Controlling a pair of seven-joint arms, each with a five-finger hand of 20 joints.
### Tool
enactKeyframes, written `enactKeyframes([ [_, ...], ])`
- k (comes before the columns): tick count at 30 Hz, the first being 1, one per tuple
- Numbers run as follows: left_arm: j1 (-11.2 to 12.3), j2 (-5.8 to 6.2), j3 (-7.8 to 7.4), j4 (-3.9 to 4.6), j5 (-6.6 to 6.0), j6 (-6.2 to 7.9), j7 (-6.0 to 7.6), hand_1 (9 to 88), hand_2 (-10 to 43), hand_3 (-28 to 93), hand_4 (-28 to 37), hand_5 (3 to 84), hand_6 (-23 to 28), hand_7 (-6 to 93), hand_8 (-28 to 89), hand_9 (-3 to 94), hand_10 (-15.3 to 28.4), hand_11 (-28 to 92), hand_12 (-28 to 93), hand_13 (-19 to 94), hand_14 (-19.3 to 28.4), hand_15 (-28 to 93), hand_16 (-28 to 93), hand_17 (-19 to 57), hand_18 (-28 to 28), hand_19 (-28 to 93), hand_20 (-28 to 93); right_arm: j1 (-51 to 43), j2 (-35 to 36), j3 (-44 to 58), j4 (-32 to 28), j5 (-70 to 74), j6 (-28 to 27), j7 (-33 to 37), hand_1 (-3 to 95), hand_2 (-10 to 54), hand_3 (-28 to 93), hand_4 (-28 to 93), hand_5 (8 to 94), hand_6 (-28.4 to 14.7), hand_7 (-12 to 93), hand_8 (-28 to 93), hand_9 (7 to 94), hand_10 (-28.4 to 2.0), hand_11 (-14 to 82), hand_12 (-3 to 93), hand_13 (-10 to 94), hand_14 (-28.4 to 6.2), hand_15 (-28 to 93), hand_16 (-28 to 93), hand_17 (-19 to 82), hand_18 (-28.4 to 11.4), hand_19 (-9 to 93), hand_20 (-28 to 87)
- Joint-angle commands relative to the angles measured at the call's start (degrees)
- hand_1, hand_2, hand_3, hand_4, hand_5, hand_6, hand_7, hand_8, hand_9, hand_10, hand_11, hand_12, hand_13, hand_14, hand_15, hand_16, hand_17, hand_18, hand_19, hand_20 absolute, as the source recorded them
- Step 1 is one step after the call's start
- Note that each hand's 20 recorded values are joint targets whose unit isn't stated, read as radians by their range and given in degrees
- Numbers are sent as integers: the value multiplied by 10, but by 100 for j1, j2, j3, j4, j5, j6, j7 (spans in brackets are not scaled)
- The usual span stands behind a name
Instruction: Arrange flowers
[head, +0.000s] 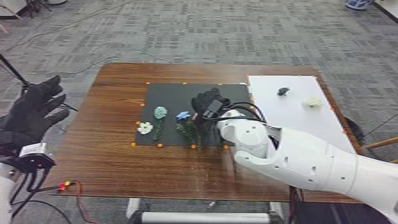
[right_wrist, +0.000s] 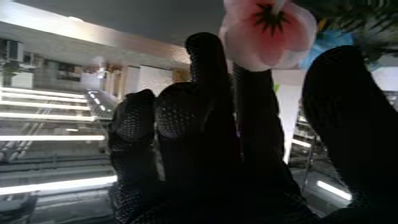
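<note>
Over the dark mat (head: 201, 90), my right hand (head: 211, 101) is open, its fingers relaxed. In the right wrist view, a pink flower (right_wrist: 268, 40) is at the fingertips of the right hand (right_wrist: 209, 145), with the thumb apart on the other side; whether they touch is unclear. A blue flower (right_wrist: 330, 44) is beyond it. In the head view, the blue flower (head: 183, 115), a pale teal flower (head: 160, 112) and a white flower (head: 145, 128) lie on the mat, left of my right hand. My left hand (head: 31, 112) is open beside the table's left side.
A white board (head: 306, 117) lies on the table's right part, bearing a small dark object (head: 283, 91) and a cream flower (head: 312, 102). Small orange markers edge the mat. The brown table (head: 107, 165) extends to the left and front of it.
</note>
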Motion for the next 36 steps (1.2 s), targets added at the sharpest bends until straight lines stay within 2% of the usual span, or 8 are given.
enactKeyframes([
  [1, 16, -20, -4, 0, -21, -25, -25, 302, -38, 447, -283, 175, 13, 188, -81, 101, 79, 172, 205, 10, 106, 335, -46, -141, 190, 306, 105, 145, 13, -230, 22, -1, 526, 96, 274, -83, 889, -277, 609, 20, 239, -149, 662, -98, 215, 197, 613, -87, 762, 355, 270, -218, 796, 559],
  [5, 8, -15, 4, 2, -19, -19, -26, 303, -37, 443, -283, 175, 12, 188, -81, 101, 78, 172, 205, 10, 106, 335, -46, -141, 190, 306, 105, 237, -14, -382, 59, -113, 728, 204, 363, 1, 846, -279, 696, 32, 254, -39, 762, -72, 210, 208, 656, -82, 757, 348, 298, -218, 813, 550],
  [12, 14, -17, -3, -11, -14, -22, -13, 302, -38, 446, -283, 175, 12, 187, -81, 101, 78, 171, 205, 10, 107, 336, -46, -141, 189, 306, 105, 329, -44, -567, 183, -189, 1110, 219, 502, -85, 823, -283, 735, 48, 337, -25, 871, -33, 107, 415, 684, -62, 769, 352, 317, -208, 826, 544],
  [17, 32, -32, -3, -16, -16, -14, -14, 304, -37, 443, -283, 174, 12, 188, -81, 101, 79, 169, 204, 10, 106, 335, -47, -141, 189, 306, 105, 421, -46, -715, 221, -269, 1414, 324, 524, -95, 812, -283, 692, 45, 429, 33, 839, -37, 149, 505, 680, -49, 764, 410, 318, -200, 828, 550],
  [19, 23, -27, -2, -13, -19, -25, -16, 301, -37, 448, -283, 175, 12, 189, -81, 101, 79, 169, 205, 10, 107, 335, -47, -141, 189, 307, 105, 436, -36, -732, 226, -264, 1463, 320, 521, -95, 812, -283, 667, 46, 462, 74, 778, -43, 233, 533, 672, -47, 763, 431, 316, -198, 828, 553],
  [23, 24, -28, -9, -13, -18, -25, -10, 303, -38, 445, -283, 175, 13, 190, -82, 102, 78, 169, 205, 10, 106, 334, -47, -141, 189, 307, 105, 452, -36, -738, 220, -325, 1382, 366, 485, -95, 803, -283, 585, 38, 538, 40, 719, -44, 269, 522, 655, -54, 783, 393, 306, -196, 821, 557],
  [27, 20, -26, -5, -12, -16, -23, -22, 302, -38, 448, -283, 175, 12, 189, -82, 102, 78, 168, 206, 10, 107, 333, -46, -141, 189, 306, 105, 385, 4, -609, 169, -262, 1168, 317, 451, -95, 809, -283, 561, 29, 464, -14, 680, -51, 228, 482, 635, -60, 790, 382, 293, -199, 816, 559],
  [36, 62, -50, -28, -36, -23, -24, -17, 302, -38, 447, -283, 175, 13, 189, -82, 101, 78, 171, 206, 10, 106, 334, -45, -142, 190, 307, 105, 333, 103, -489, -9, -229, 934, 363, 369, -95, 872, -283, 570, 28, 387, -58, 621, -81, 323, 298, 618, -70, 793, 368, 280, -204, 809, 564],
])
